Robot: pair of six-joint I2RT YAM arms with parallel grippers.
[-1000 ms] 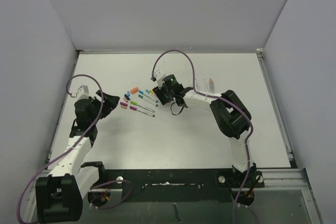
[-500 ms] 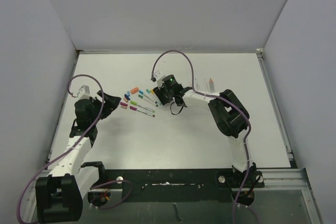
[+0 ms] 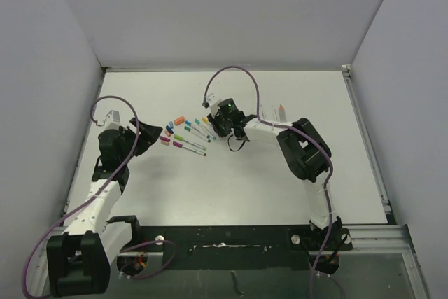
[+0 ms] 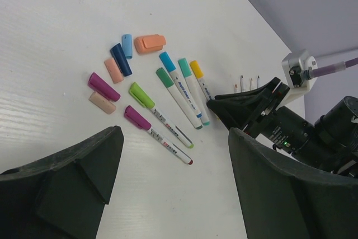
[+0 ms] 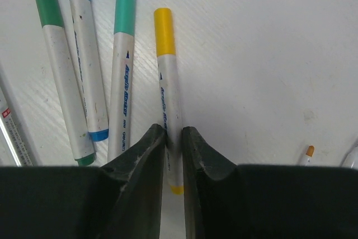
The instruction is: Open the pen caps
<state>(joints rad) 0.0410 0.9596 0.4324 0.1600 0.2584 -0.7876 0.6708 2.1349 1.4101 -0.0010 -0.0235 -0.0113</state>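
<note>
White surface (image 3: 266, 187), enclosed by grey walls (image 3: 210, 12), carries a cluster of pens and caps left of centre, between the two arms.

**End effector state.** The right end effector (image 5: 169, 138) is clenched on the yellow-capped pen (image 5: 166, 99). In the right wrist view its jaws press against both sides of the pale barrel near the rear end, and the pen lies flat on the surface. The left end effector (image 4: 174, 135) is released, with jaws spread wide. It hovers just left of the cluster and holds nothing.

**Location of the task items.** The yellow cap (image 5: 163, 29) is seated on its barrel and points away from the right end effector. Three further capped pens (image 5: 122, 60) lie just beside it, roughly parallel. The loose caps (image 4: 121, 59) lie apart from any barrel at the far left of the cluster, and a fatter orange cap (image 4: 149, 43) lies among them.

**Handling notes (judgement).**
- The caps appear to be small, light, rigid plastic with a smooth finish, so expect them to slip under a shallow pinch.
- The fit is probably a friction or snap fit. Removal calls for a straight pull along the pen axis, not a sideways lever.
- Take hold across the cap's diameter, at mid-length, clear of the seam with the barrel.
- The barrel is thin and round, so it may roll or twist in the jaws if the pull runs off-axis.
- The neighbouring pens sit close, so a wide approach risks nudging them.
</note>
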